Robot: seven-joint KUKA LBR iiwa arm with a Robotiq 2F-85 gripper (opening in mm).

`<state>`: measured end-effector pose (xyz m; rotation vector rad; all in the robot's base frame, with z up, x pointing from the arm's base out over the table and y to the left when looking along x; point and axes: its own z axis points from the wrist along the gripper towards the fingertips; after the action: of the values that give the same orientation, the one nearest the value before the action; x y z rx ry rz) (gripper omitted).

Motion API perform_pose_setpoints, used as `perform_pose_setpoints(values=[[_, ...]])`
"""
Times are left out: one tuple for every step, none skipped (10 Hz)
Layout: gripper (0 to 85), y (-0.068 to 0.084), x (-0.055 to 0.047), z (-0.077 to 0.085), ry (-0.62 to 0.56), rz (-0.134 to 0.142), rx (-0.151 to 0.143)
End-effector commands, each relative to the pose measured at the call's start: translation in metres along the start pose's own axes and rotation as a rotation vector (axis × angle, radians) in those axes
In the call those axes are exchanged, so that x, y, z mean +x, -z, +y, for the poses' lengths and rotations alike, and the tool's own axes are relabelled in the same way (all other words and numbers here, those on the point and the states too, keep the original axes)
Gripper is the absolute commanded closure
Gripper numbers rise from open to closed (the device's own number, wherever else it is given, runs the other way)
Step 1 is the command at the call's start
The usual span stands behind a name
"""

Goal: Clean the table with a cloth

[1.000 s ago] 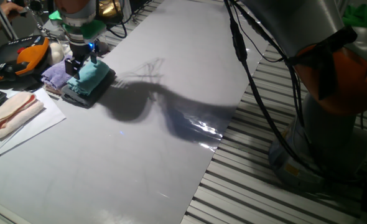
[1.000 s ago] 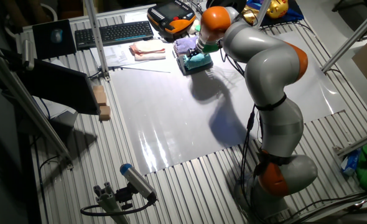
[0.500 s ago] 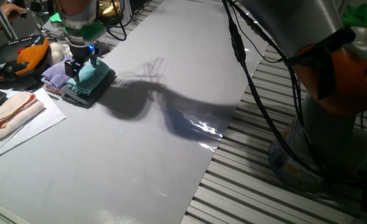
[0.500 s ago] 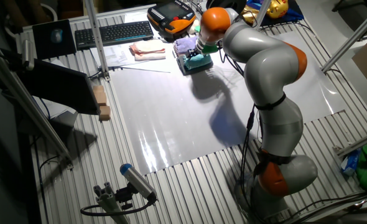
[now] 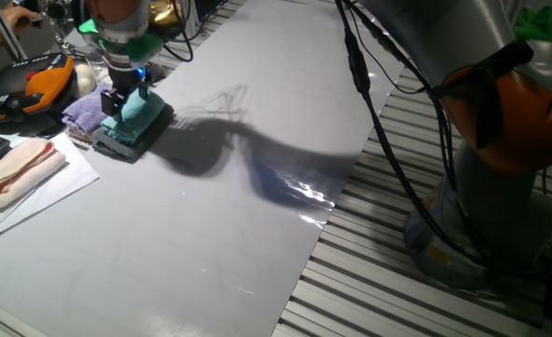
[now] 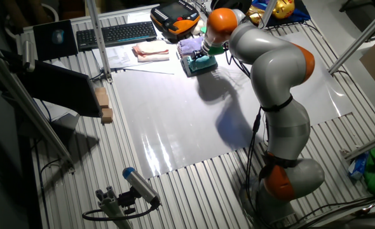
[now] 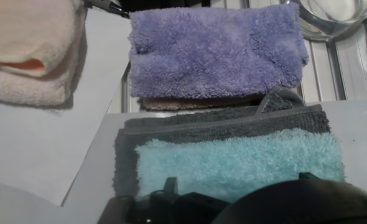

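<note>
The teal cloth (image 5: 141, 112) lies flat on a dark grey folded cloth (image 5: 117, 140) at the far left of the pale glossy table (image 5: 220, 225). My gripper (image 5: 127, 95) is just above the teal cloth, its fingers apart over its top. In the hand view the teal cloth (image 7: 239, 163) fills the lower middle on the grey cloth (image 7: 224, 120), and my gripper (image 7: 236, 186) stands wide at its near edge. The other fixed view shows the gripper (image 6: 204, 55) over the teal cloth (image 6: 203, 62).
A lilac cloth (image 5: 83, 110) lies just behind the stack and also shows in the hand view (image 7: 214, 48). A folded peach cloth (image 5: 14, 168) rests on white paper (image 5: 42, 192). An orange-black pendant (image 5: 42, 82) and a keyboard (image 6: 116, 33) lie beyond. The table's right edge (image 5: 337, 211) meets metal slats.
My gripper has shifted slightly down over the teal cloth. The cloths have stayed in place.
</note>
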<state>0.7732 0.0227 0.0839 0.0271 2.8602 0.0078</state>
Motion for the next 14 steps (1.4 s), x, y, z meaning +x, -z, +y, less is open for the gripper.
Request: perform_pose_setpoints(values=[[0.0,-0.002,0.001,0.000,0.004,0.000,-0.004],[0.0,-0.003,0.001,0.000,0.010,0.000,-0.011],[0.0,-0.003,0.002,0.001,0.019,0.002,-0.013],[0.0,-0.004,0.003,0.004,0.023,0.000,-0.008],[0.0,-0.005,0.004,0.006,0.029,-0.003,0.002],[0.0,-0.008,0.005,0.007,0.031,-0.006,0.002],[0.0,-0.010,0.005,0.007,0.030,-0.009,-0.001],[0.0,-0.011,0.004,0.007,0.031,-0.009,-0.002],[0.0,-0.012,0.005,0.006,0.031,-0.009,-0.002],[0.0,-0.016,0.005,0.006,0.032,-0.009,-0.004],[17.0,-0.019,0.006,0.006,0.032,-0.012,-0.008],[17.0,-0.021,0.007,0.006,0.034,-0.012,-0.008],[17.0,-0.023,0.008,0.006,0.033,-0.012,-0.011],[17.0,-0.024,0.008,0.006,0.034,-0.014,-0.011]])
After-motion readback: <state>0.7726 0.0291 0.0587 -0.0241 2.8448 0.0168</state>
